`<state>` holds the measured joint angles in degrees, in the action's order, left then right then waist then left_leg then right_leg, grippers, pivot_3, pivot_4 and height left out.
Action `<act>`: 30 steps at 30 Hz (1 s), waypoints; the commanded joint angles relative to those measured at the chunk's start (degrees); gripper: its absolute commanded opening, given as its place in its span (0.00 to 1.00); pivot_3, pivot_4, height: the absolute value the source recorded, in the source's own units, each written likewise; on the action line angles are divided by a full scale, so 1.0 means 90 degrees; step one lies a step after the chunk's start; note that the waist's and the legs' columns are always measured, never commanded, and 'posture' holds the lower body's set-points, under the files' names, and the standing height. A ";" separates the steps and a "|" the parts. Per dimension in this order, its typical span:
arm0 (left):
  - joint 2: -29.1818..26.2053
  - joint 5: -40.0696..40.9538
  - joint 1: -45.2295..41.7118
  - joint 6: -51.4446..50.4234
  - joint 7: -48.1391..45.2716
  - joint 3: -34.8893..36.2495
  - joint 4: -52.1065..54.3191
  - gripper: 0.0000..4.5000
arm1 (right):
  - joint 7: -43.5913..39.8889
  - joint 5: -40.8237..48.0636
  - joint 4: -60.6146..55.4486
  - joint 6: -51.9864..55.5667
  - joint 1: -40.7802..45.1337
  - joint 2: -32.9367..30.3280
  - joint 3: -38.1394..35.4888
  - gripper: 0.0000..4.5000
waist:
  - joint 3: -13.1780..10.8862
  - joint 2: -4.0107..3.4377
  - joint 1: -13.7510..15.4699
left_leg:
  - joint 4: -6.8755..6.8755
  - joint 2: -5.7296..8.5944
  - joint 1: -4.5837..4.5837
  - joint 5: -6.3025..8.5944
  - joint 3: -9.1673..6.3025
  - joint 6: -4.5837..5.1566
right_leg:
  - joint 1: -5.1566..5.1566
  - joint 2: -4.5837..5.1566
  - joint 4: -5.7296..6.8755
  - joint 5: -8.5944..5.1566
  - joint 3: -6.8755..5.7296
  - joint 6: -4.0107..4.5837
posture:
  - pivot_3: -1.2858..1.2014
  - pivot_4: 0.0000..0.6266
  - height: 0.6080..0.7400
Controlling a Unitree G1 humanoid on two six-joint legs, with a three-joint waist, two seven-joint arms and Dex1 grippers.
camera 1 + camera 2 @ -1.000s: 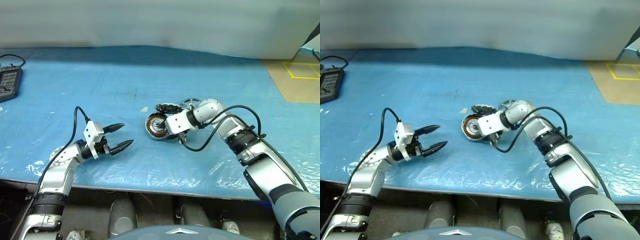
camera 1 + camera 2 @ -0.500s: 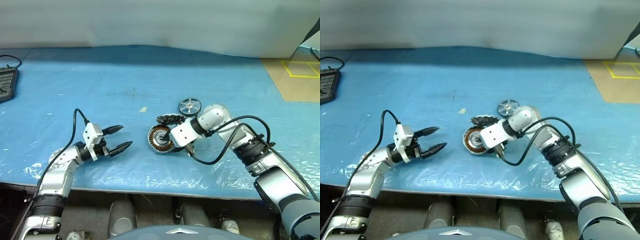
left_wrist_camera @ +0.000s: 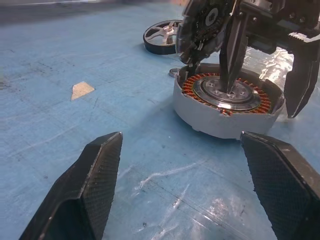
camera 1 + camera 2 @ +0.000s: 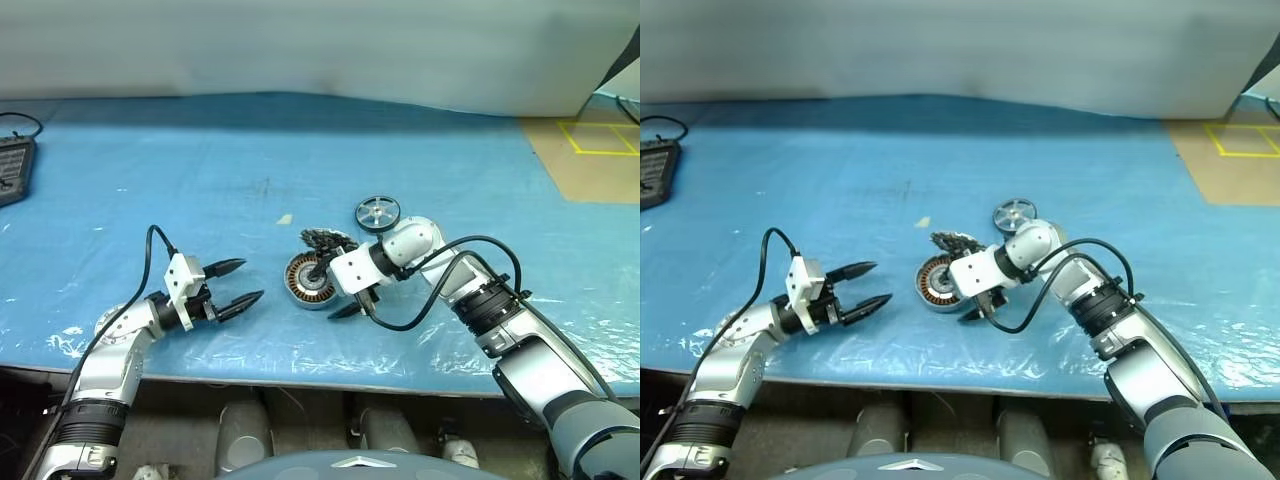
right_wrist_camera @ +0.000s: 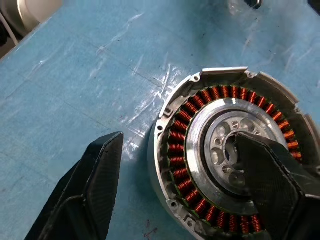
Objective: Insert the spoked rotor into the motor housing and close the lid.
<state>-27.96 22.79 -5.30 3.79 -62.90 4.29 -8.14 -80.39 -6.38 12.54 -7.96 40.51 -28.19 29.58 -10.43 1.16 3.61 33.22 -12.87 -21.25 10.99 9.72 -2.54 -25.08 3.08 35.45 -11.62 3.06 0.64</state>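
**Desk:** Where's your right gripper?

**Me:** Middle of the head view, just right of center. My right gripper (image 4: 333,290) is spread over the motor housing (image 4: 308,280), one finger dipping over its dark center, the other hanging outside the near wall. In the left wrist view I can see that inner finger (image 3: 233,47) pointing down at the hub and the outer one beside the shell. The jaws are wide apart and grip nothing.

**Desk:** And the housing itself?

**Me:** It sits flat on the blue table cover (image 4: 200,170), open side up, copper windings ringed around the center. That is plain in the right wrist view (image 5: 235,160).

**Desk:** The lid?

**Me:** The lid (image 4: 324,240) is at the housing's far edge, tipped up with its jagged fins showing, leaning close against my right gripper's body. I can't tell whether it touches the housing rim.

**Desk:** Rotor?

**Me:** The spoked rotor (image 4: 378,213) lies flat on the cover, above and right of the housing in the frame, apart from it and not yet inserted.

**Desk:** Left side?

**Me:** My left gripper (image 4: 234,286) hangs in the lower left of the frame, pointing toward the housing, well apart from it. Its fingers are spread wide and empty. A small pale scrap (image 4: 286,219) lies on the cover above the housing, and a dark device (image 4: 14,170) sits at the far left edge.
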 commanded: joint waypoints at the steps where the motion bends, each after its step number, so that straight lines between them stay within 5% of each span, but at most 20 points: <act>1: -0.0006 0.0060 -0.0157 0.0052 -0.0031 0.0028 -0.0015 0.89 | -0.0303 0.0822 -0.1300 0.0740 -0.0173 -0.0362 -0.0501 0.83 | 0.0000 0.0000 0.0029 | 0.0000 0.0000 -0.0003 0.0000 0.0000 0.0000 | -0.0001 0.0000 -0.0001 0.0000 0.0000 0.0000 | 0.52 0.24 1.00; 11: 0.0015 0.0058 -0.0312 0.0071 -0.0151 -0.0001 -0.0177 0.89 | -0.0291 0.2957 -0.3022 0.3475 -0.0366 -0.1166 -0.1667 0.83 | 0.0000 0.0000 0.0043 | -0.0007 -0.0001 0.0003 0.0000 0.0002 0.0000 | -0.0001 -0.0001 -0.0002 -0.0004 0.0001 -0.0004 | 0.52 0.24 1.00; 17: 0.0049 0.0061 -0.0358 0.0104 -0.0219 -0.0017 -0.0222 0.89 | 0.0465 0.2367 -0.2082 0.3068 -0.1091 -0.1566 -0.1962 0.83 | 0.0001 0.0001 0.0067 | -0.0005 0.0007 -0.0002 -0.0001 0.0002 -0.0001 | 0.0007 0.0008 -0.0017 -0.0004 0.0002 -0.0005 | 0.52 0.24 1.00; 30: 0.0179 0.0142 -0.0522 0.0099 -0.0545 -0.0115 -0.0220 0.89 | 0.1398 0.2097 -0.0382 0.2267 -0.1722 -0.1111 -0.2202 0.83 | 0.0001 -0.0001 0.0041 | -0.0013 0.0004 -0.0008 -0.0001 0.0006 -0.0001 | 0.0000 0.0003 -0.0025 -0.0005 0.0001 -0.0005 | 0.52 0.24 1.00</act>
<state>-26.21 22.88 -9.31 3.96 -67.04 3.17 -10.84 -68.72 12.31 7.71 14.26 24.80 -38.92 11.53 -10.42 1.16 3.97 33.11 -12.83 -21.32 10.99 9.78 -2.55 -25.08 3.11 35.22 -11.66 3.07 0.60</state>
